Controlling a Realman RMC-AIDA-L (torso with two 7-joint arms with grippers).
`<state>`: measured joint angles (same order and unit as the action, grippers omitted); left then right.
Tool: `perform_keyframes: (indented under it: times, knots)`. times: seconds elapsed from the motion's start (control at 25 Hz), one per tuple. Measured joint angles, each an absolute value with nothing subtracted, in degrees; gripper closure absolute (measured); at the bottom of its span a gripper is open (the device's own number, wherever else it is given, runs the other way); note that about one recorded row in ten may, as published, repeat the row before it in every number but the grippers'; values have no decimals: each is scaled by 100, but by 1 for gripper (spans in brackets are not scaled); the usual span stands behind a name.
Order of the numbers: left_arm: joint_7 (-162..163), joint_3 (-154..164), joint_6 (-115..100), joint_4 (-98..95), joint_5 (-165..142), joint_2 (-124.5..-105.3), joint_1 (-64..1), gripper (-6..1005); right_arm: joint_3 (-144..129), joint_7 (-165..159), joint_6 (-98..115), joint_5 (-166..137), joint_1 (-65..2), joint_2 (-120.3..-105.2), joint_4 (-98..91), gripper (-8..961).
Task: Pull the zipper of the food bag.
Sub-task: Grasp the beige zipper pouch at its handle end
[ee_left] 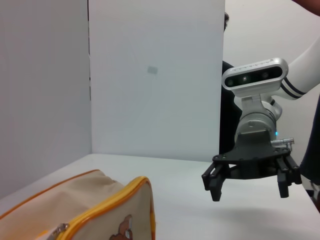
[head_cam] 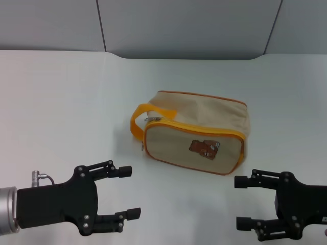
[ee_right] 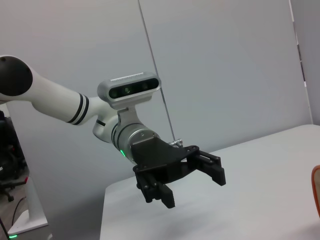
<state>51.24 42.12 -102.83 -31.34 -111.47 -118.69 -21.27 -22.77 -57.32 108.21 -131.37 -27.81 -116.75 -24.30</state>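
The food bag [head_cam: 199, 127] is a boxy beige bag with a brown bear patch [head_cam: 204, 148], lying in the middle of the white table. Its orange-yellow zipper [head_cam: 204, 127] runs round the front panel edge, with the silver pull tab [head_cam: 153, 119] at the bag's left end beside the handle loop [head_cam: 138, 120]. My left gripper [head_cam: 130, 191] is open and empty, in front of the bag and to its left. My right gripper [head_cam: 241, 202] is open and empty, in front of the bag and to its right. Neither touches the bag. The left wrist view shows the bag [ee_left: 100, 205] and the right gripper [ee_left: 250, 194].
The white table [head_cam: 61, 102] ends at a grey partition wall [head_cam: 179, 25] behind the bag. The right wrist view shows the left gripper [ee_right: 195, 187] above the table and an orange sliver of the bag [ee_right: 317, 190] at the picture's edge.
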Motion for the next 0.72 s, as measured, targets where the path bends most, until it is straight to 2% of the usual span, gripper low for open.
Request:
perform_keyframes:
  times: [0.48,0.72]
  knots:
    - [4576,4189,-9261,-2540,-10429,-11901,-2132,196,-2278,-5663,10847,-13128,-2655,-11676,-2421,121]
    - [3432,4215,-8116,-1104,-9244,-11918,-2575,197,-2254,-5620,10855,-13037,-2542,-11702,-2416,124]
